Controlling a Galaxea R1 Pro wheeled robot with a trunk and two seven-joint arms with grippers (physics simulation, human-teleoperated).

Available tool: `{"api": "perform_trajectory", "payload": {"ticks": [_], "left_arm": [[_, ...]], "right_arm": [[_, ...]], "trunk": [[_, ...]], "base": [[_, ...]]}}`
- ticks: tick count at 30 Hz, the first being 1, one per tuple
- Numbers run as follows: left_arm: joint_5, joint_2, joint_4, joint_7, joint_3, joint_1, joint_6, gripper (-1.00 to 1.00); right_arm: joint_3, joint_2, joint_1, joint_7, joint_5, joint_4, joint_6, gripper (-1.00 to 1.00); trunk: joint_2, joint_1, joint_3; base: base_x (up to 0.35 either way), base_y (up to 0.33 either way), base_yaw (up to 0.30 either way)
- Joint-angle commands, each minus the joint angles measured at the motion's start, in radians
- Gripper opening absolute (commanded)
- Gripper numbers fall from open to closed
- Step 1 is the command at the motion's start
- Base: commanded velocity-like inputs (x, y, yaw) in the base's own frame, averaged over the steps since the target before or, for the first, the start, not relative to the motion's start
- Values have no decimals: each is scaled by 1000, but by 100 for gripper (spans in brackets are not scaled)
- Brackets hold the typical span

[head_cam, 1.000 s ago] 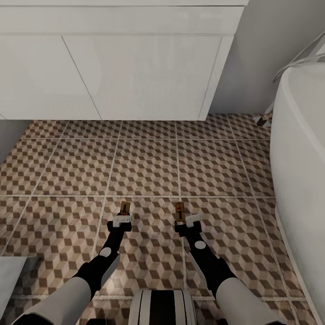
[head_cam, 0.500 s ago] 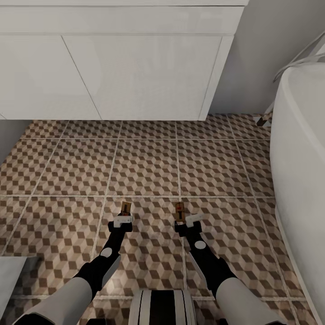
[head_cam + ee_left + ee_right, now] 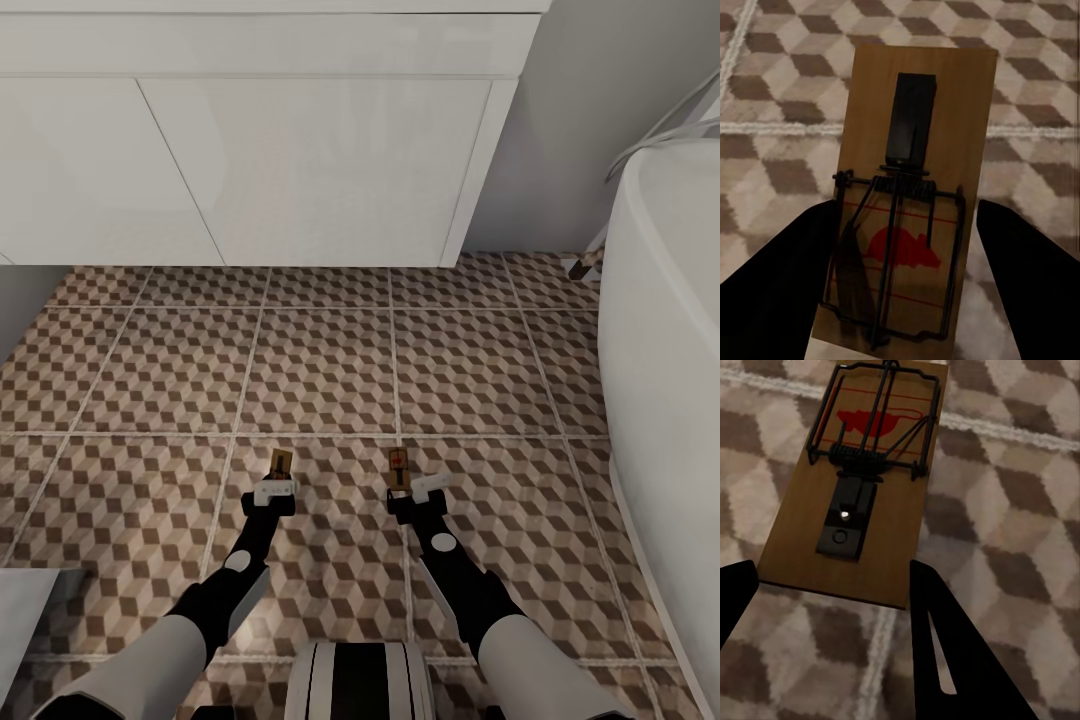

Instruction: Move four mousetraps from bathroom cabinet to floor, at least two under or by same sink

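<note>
Two mousetraps are held above the bathroom floor (image 3: 330,370), a tile or so short of the white vanity (image 3: 300,160) that carries the bathroom sink. The left mousetrap (image 3: 281,462) (image 3: 911,187) sits between the fingers of my left gripper (image 3: 274,491) (image 3: 907,217), which is closed with its dark fingers (image 3: 787,262) holding the board. The right mousetrap (image 3: 399,467) (image 3: 859,487) is held between the tips of my right gripper (image 3: 420,490) (image 3: 832,574), also closed. Each board shows its black wire spring and a red mouse print. The cabinet is out of view.
A white bathtub (image 3: 670,350) fills the right side, its chrome pipe (image 3: 660,130) against the wall. A grey flat object (image 3: 30,600) sits at the lower left. The robot's base (image 3: 360,680) shows at the bottom middle. Open tiles stretch between the mousetraps and the vanity.
My left gripper has shifted slightly back and to the right. The left mousetrap has moved with it, the right one stays where it was, and the right arm is still.
</note>
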Motion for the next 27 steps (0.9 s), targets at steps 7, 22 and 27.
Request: {"api": "perform_trajectory", "payload": {"ticks": [7, 22, 27], "left_arm": [[9, -4, 1, 6, -8, -1, -4, -100], [9, -13, 1, 6, -8, -1, -5, -100], [9, -13, 1, 6, -8, -1, -6, -100]], "right_arm": [[3, 0, -1, -5, 5, 1, -1, -100], [3, 0, -1, -4, 5, 1, -1, -100], [3, 0, 0, -4, 5, 1, -1, -100]], "trunk": [[0, 0, 0], [0, 0, -4], [-2, 3, -24]], "base": [[0, 0, 0], [0, 0, 0], [0, 0, 0]]}}
